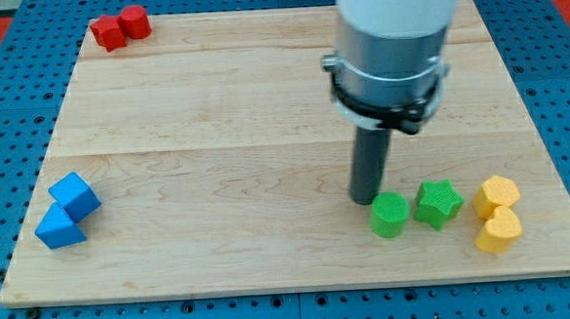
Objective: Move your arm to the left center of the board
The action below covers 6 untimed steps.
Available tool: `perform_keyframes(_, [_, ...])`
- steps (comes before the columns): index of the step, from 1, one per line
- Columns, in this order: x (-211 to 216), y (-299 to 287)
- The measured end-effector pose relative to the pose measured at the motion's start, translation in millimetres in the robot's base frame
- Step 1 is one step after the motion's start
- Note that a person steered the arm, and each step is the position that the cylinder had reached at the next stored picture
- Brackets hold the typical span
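My tip (pixel 366 197) rests on the wooden board (pixel 227 172) at the lower right, just above and left of a green cylinder (pixel 390 215), almost touching it. A green star (pixel 437 203) lies to the right of the cylinder. Two yellow blocks (pixel 497 195) (pixel 498 230) sit further right, one above the other. Two blue blocks touch at the left edge, a cube (pixel 75 196) above a wedge-like one (pixel 59 228). Two red blocks (pixel 108 33) (pixel 134 22) touch at the top left corner.
The arm's white and grey body (pixel 391 37) hangs over the upper right of the board and hides part of it. A blue pegboard table (pixel 9 106) surrounds the board on all sides.
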<state>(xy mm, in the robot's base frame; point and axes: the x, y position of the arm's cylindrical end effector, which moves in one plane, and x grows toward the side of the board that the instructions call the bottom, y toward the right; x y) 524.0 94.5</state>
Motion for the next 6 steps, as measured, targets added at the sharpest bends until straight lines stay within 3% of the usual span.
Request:
perform_keyframes(1, [-1.2, 28.5])
perform_keyframes(3, [-51.0, -176.0])
perform_keyframes(4, [-97.2, -287.2])
perform_keyframes(6, [-138.8, -335.8])
